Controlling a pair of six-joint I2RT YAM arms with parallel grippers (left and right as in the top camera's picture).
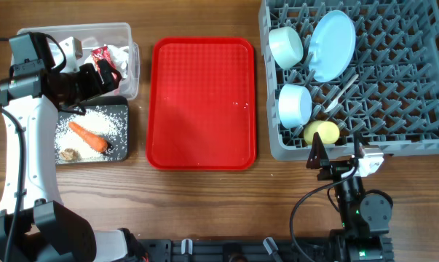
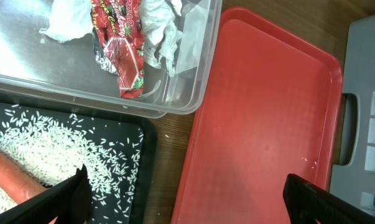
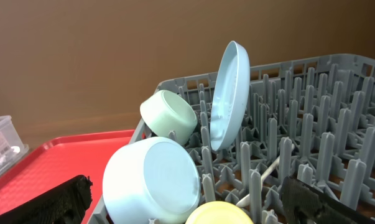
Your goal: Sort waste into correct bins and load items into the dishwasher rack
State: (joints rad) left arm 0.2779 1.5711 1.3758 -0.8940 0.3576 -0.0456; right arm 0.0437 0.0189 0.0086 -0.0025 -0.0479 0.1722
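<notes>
At far left of the tabletop (image 1: 204, 204) the waste lies binned; at far right the dishes stand racked, and both pincers are empty.

The left pincer (image 1: 103, 73) hangs with its fingers wide apart over the near edge of the clear tub (image 1: 124, 29), just beside the tissue (image 1: 70, 47) and the wrapper (image 1: 103, 54), both likely light, soft and easy to pinch anywhere. Below it, the black tub (image 1: 121, 153) holds loose rice (image 1: 106, 120), too fine to pinch, a brown scrap (image 1: 68, 154), and a firm carrot (image 1: 88, 136), best gripped across its middle. The red tray (image 1: 201, 102) lies between. In the rack (image 1: 408, 87) are the mint bowl (image 1: 286, 46), blue bowl (image 1: 295, 105), plate (image 1: 332, 45), spoon (image 1: 341, 93) and yellow cup (image 1: 321, 133); all look stiff and slick, so rims suit best. The right pincer (image 1: 337, 154), spread open, sits just beside the cup.
</notes>
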